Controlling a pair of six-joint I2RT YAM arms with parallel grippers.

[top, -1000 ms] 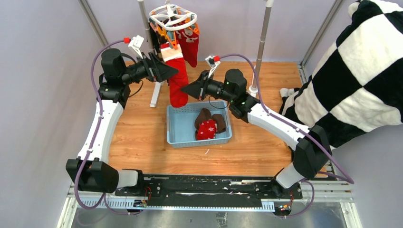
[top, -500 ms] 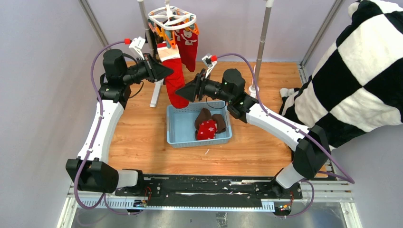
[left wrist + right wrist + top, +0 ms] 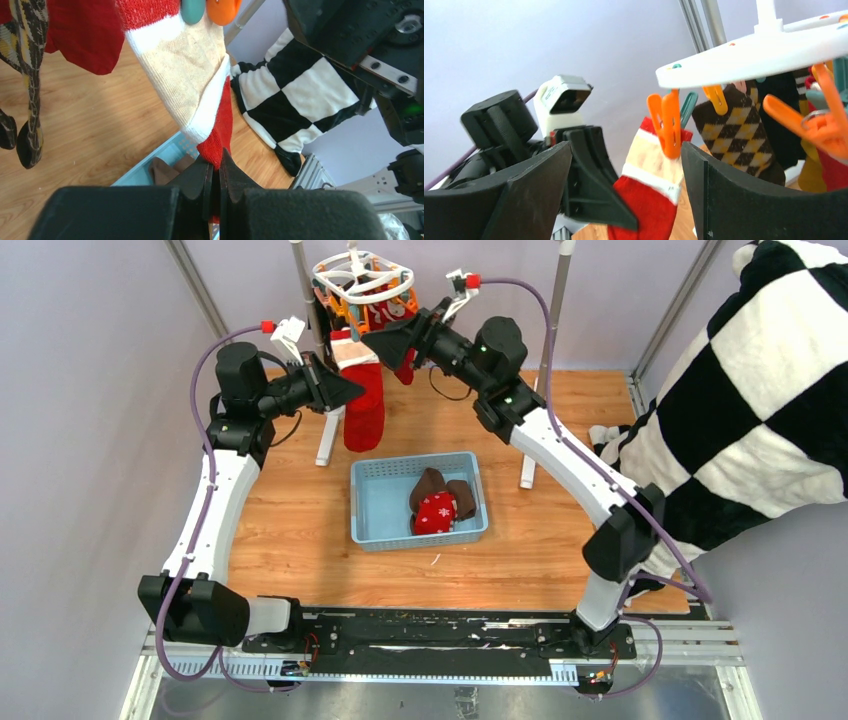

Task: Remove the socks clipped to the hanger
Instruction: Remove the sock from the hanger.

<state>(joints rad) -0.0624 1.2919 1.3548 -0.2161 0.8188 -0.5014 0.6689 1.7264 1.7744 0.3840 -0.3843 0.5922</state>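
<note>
Blue basket [image 3: 385,505] holds brown socks [image 3: 432,484], one red patterned sock [image 3: 436,513]. Left gripper [image 3: 214,176] pinches hanging red sock [image 3: 365,412]; right gripper [image 3: 370,338] gapes wide.

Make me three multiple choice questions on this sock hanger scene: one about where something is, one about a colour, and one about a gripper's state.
1. The blue basket sits:
A) on the wooden table
B) on a chair
C) on a shelf

2. The sock pinched by the left gripper is mostly:
A) green
B) red
C) blue

3. The right gripper is:
A) shut on a sock
B) shut and empty
C) open

Answers:
1 A, it rests flat on the wood.
2 B, red fabric sits between the closed fingers.
3 C, its fingers stand wide apart in its wrist view.
</note>
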